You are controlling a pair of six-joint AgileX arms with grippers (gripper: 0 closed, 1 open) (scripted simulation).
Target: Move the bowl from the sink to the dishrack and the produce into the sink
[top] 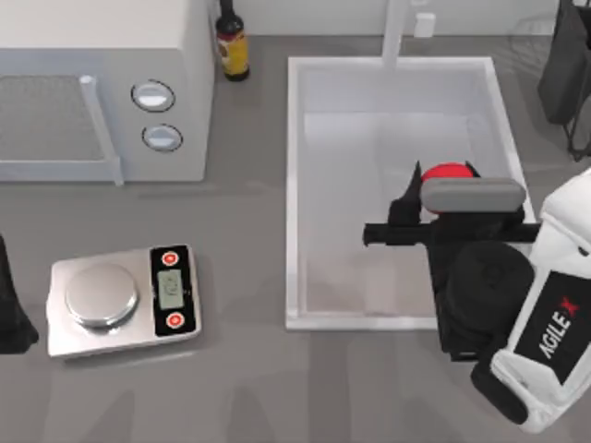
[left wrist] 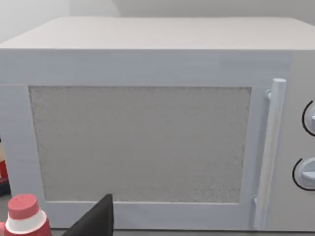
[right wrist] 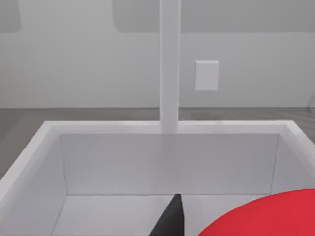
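Hovering over sink, right arm's jaws hold the produce, closed on it; left arm parked.

At the far left of your grey tabletop stands a white microwave, door shut, vertical handle beside two round knobs. Just right of it stands a dark bottle with a yellow label. Nearer you, a silver scale shows a round pan, a small display and two red buttons. A red-capped bottle stands before the microwave door.
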